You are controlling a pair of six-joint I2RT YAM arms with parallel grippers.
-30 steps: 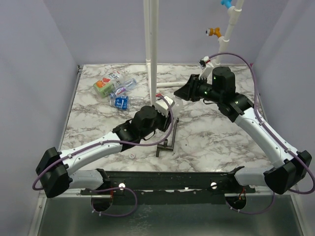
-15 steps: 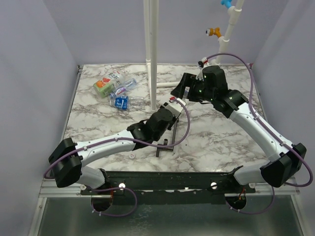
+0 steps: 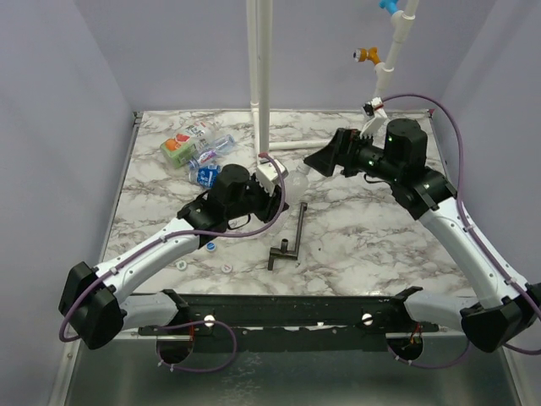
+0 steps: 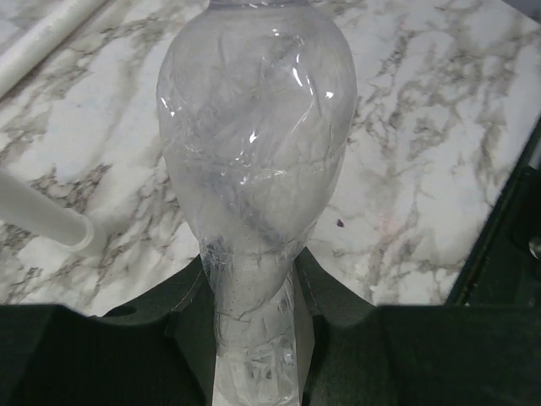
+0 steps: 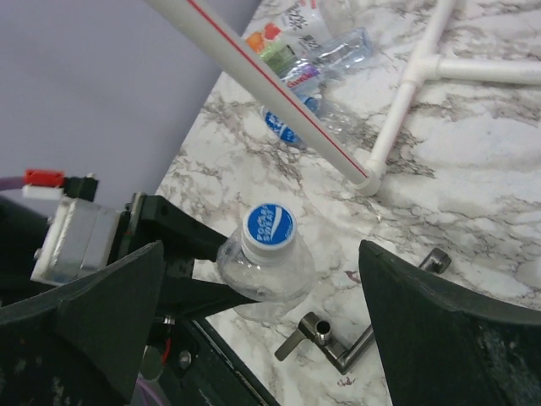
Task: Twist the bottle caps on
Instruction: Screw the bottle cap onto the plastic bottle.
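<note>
My left gripper (image 4: 254, 283) is shut on the lower part of a clear, label-free bottle (image 4: 254, 144), held above the table near mid-table (image 3: 296, 178). In the right wrist view a white cap with a blue printed top (image 5: 269, 227) sits on that bottle's neck. My right gripper (image 5: 262, 254) faces the cap with its jaws wide open on either side, touching nothing. It sits just right of the bottle (image 3: 325, 161). Three loose caps (image 3: 210, 247) lie near the left forearm. Three more bottles (image 3: 193, 149) lie at the back left.
A dark crank-shaped metal tool (image 3: 292, 237) lies on the marble table (image 3: 372, 237) below the held bottle. A tall white pipe (image 3: 258, 76) rises just behind the grippers, with a horizontal pipe (image 5: 473, 68) at its base. Purple walls enclose three sides.
My right gripper has opened wide and drawn back to the right off the capped bottle. The left arm has shifted the bottle slightly left, still gripping it.
</note>
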